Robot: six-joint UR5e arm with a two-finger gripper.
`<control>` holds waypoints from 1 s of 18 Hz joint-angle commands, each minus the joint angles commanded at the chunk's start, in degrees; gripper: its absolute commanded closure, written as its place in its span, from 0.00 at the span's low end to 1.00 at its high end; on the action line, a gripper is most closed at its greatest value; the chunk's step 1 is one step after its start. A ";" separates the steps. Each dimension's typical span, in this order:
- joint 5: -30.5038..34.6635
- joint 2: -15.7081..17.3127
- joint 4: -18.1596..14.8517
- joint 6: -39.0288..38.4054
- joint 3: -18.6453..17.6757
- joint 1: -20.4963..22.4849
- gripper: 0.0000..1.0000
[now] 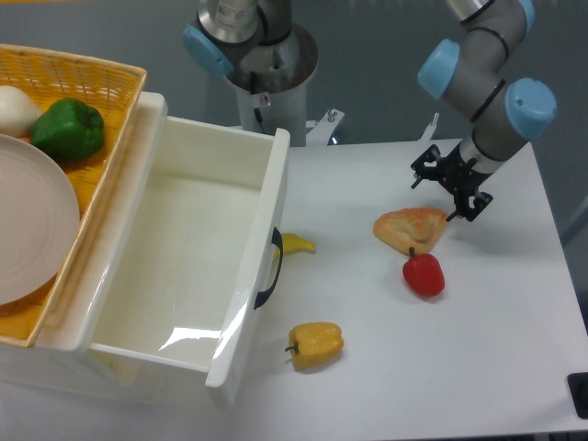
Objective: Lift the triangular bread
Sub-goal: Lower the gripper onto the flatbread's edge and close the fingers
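Observation:
The triangular bread (410,229) lies flat on the white table, golden-brown with a paler crust, right of centre. A red pepper (424,275) sits just in front of it, nearly touching its front edge. My gripper (445,190) hangs just behind and to the right of the bread, a little above the table. Its black fingers are spread apart and hold nothing.
A yellow bell pepper (316,344) lies at the front centre. A small yellow banana-like piece (297,243) lies next to the open white drawer (246,303). At the left, a wicker basket (110,83) holds a green pepper (68,130) and a plate (32,230). My own base (266,64) stands at the back.

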 joint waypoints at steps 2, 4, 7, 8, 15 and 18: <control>0.00 -0.18 0.18 0.00 0.00 0.00 0.06; -0.09 -0.44 0.35 0.00 -0.09 0.00 0.16; 0.00 -0.62 1.49 0.00 -0.79 -0.09 0.39; 0.00 -0.62 1.50 0.00 -0.88 -0.09 0.43; 0.09 -0.62 1.58 -0.09 -0.18 -0.09 0.83; 0.09 -0.27 1.32 -0.87 1.49 -0.09 0.88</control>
